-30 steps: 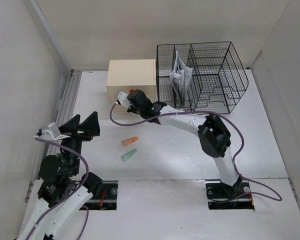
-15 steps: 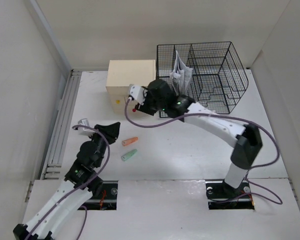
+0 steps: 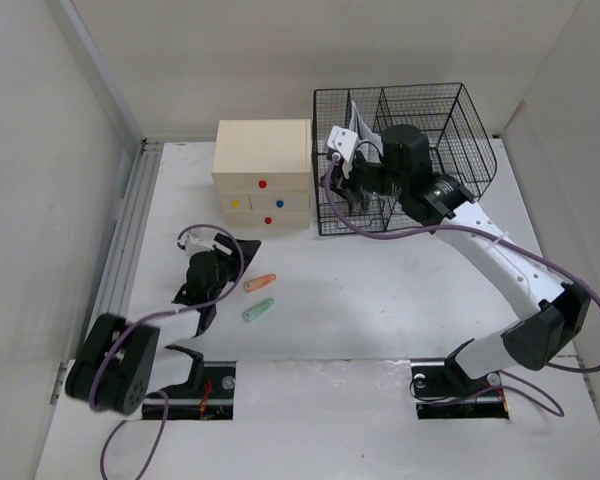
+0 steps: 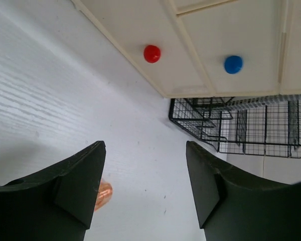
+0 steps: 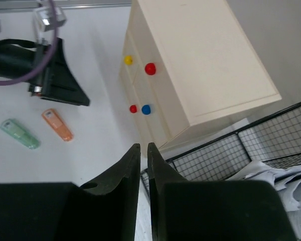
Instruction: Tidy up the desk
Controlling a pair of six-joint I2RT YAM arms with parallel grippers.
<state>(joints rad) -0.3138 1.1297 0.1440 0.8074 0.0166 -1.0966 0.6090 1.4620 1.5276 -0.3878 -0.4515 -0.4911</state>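
Sitting low over the desk (image 3: 380, 300), the L gripper (image 4: 145, 150) is keeping its fingers apart w/ nothing btwn them. It is pointing twd the cream drawer box (image 3: 263, 160). An orange capped piece (image 3: 260, 283) is lying on the desk just beside the L gripper, and the wrist view is catching only its end behind one finger. A green piece (image 3: 259, 311) is lying nr it, a bit closer to the arm bases, not touching it.

The R gripper (image 5: 144, 146) is hanging up over the left end of the black wire rack (image 3: 450, 190), its fingers nearly together w/ just a thin slit and nothing in it. Crumpled papers (image 5: 271, 175) are standing in the rack's left compartment.

The desk is lying flat under everything, w/ box and rack side by side along its far edge.
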